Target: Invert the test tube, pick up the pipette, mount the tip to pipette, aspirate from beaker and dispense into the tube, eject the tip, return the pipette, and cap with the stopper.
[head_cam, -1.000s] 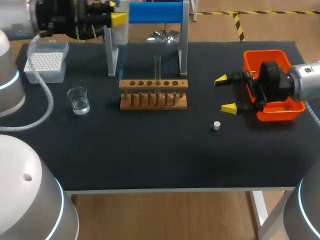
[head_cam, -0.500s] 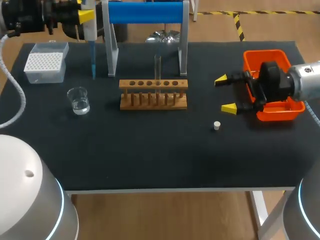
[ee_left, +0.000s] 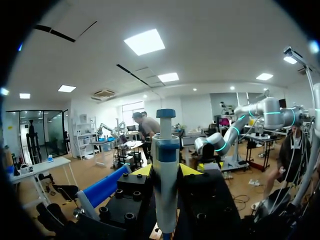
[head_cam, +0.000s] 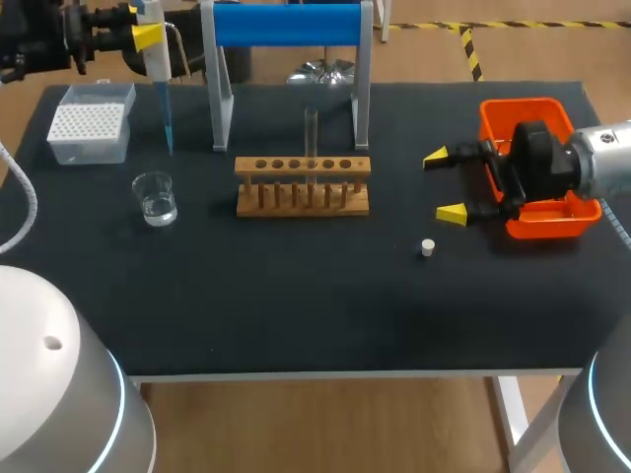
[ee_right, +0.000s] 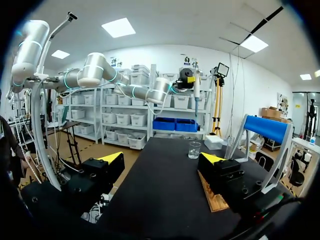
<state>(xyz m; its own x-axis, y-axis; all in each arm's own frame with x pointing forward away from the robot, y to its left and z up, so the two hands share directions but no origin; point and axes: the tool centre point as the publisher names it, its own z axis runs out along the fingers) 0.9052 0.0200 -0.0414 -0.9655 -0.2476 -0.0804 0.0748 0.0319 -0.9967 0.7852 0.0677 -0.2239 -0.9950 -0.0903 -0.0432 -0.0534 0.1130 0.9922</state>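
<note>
Far left, the tip box (head_cam: 91,122) sits near the back. The left gripper (head_cam: 148,35) is clamped on the pipette (head_cam: 156,61), which hangs upright, its tip probably just behind the beaker (head_cam: 155,197). The test tube (head_cam: 311,131) stands in the wooden rack (head_cam: 303,187). The stopper (head_cam: 427,247) lies loose near the right gripper (head_cam: 446,185), whose jaws are spread wide and hold nothing.

no text, label or number can be read here.

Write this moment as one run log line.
left gripper: holds pipette, tip mounted | right gripper: open | stopper: on table
</note>
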